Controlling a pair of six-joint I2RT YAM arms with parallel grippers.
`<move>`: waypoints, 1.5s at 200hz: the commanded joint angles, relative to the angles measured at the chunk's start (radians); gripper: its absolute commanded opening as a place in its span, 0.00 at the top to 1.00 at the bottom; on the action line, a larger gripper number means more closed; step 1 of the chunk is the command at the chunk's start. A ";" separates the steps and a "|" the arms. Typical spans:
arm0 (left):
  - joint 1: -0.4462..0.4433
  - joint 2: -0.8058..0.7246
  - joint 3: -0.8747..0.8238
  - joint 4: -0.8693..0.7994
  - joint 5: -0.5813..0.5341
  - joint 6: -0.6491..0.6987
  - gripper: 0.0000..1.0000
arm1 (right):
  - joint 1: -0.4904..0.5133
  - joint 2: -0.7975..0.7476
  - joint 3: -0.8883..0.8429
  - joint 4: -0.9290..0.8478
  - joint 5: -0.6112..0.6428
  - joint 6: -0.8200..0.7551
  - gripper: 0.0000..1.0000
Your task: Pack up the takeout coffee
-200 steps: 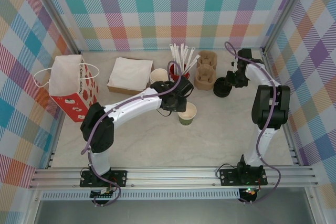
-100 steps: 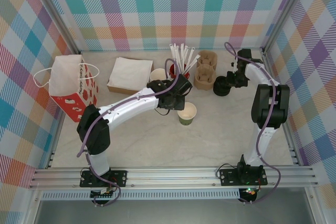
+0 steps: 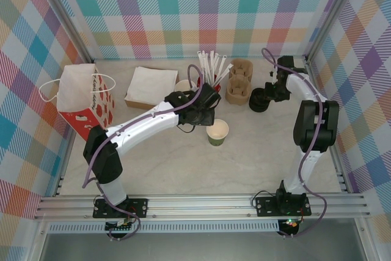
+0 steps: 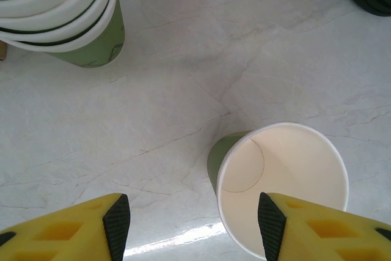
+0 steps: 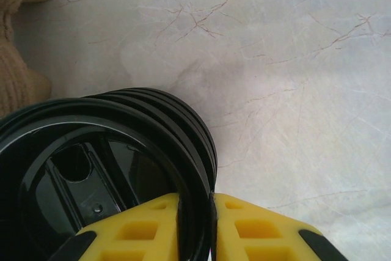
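Left wrist: green cup (image 4: 281, 181), cream inside, open-topped, upright on desk (image 4: 153, 108), beside right finger of left gripper (image 4: 192, 224), jaws spread. Right wrist: right gripper (image 5: 204, 203) pinches rim of black lid (image 5: 91, 169).

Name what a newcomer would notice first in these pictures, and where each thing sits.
The lidless green cup stands alone mid-table, with the left gripper open beside it. At the far right, the right gripper pinches the rim of the top black lid. A red-and-white paper bag stands at the left edge.
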 commanded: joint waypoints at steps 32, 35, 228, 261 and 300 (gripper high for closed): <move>0.000 -0.049 0.021 -0.021 -0.013 0.006 0.40 | -0.006 -0.044 -0.036 -0.017 0.000 -0.014 0.80; 0.000 -0.051 0.021 -0.019 -0.012 0.005 0.40 | -0.005 -0.046 -0.037 -0.017 -0.001 -0.013 0.80; 0.068 -0.107 -0.118 0.616 0.531 -0.255 0.17 | 0.114 -0.782 -0.628 0.414 -0.468 0.425 0.81; 0.061 -0.086 -0.123 0.639 0.537 -0.280 0.18 | 0.179 -0.814 -0.632 0.417 -0.464 0.440 0.81; 0.058 -0.076 -0.127 0.634 0.531 -0.286 0.25 | 0.232 -0.821 -0.627 0.416 -0.457 0.455 0.81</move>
